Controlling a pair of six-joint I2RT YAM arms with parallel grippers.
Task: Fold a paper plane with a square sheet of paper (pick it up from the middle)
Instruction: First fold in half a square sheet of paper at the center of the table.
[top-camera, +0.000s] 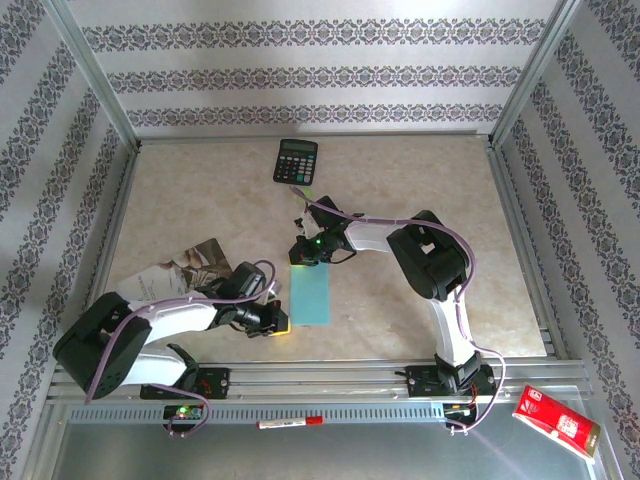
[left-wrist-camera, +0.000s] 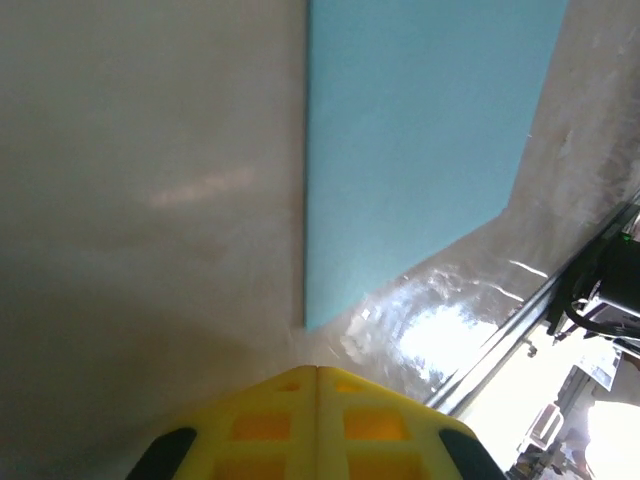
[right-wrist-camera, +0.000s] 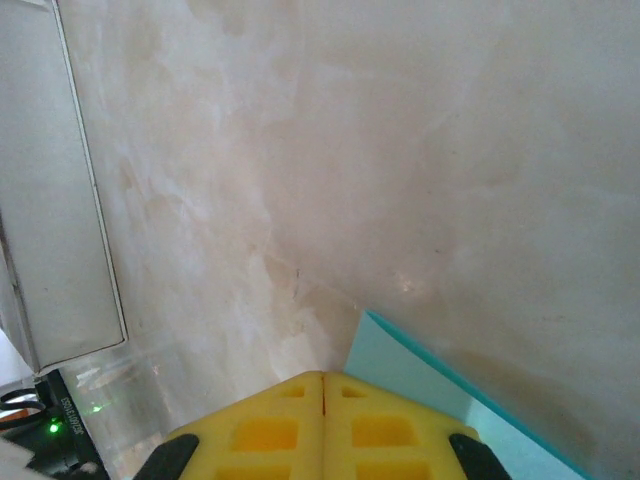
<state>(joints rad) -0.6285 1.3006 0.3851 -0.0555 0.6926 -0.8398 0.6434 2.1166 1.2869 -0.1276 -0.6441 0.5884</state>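
The thin light-cyan paper sheet (top-camera: 311, 295), apparently folded to a narrow rectangle, lies flat on the beige counter (top-camera: 200, 190) between the left tool (top-camera: 276, 323) and right tool (top-camera: 305, 256), both closed and empty, whose blunt tips could slide it, skewing creases.
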